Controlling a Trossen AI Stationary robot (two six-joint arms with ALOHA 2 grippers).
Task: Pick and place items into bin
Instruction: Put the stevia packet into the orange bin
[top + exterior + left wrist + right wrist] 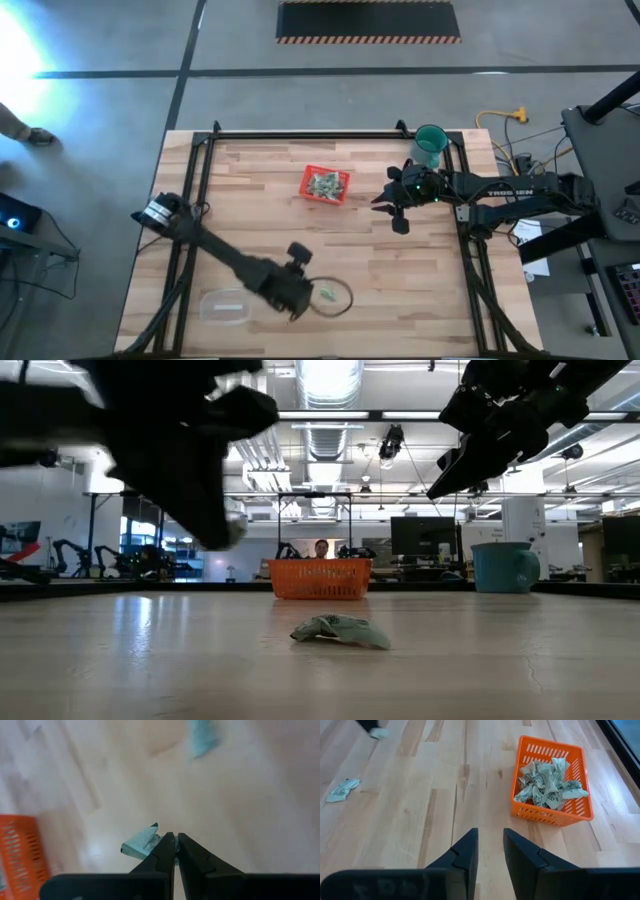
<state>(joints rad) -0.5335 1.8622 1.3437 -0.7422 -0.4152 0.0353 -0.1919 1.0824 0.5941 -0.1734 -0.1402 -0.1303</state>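
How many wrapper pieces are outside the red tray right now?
2. One wrapper piece is pinched in the left gripper above the table; the other piece lies on the table nearby. The left arm may hide more.

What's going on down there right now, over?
Left gripper shut on wrapper piece. Right gripper open, idle near red tray. One piece left on table. Path clear.

bright overhead light; left wrist view blurred, table glossy.
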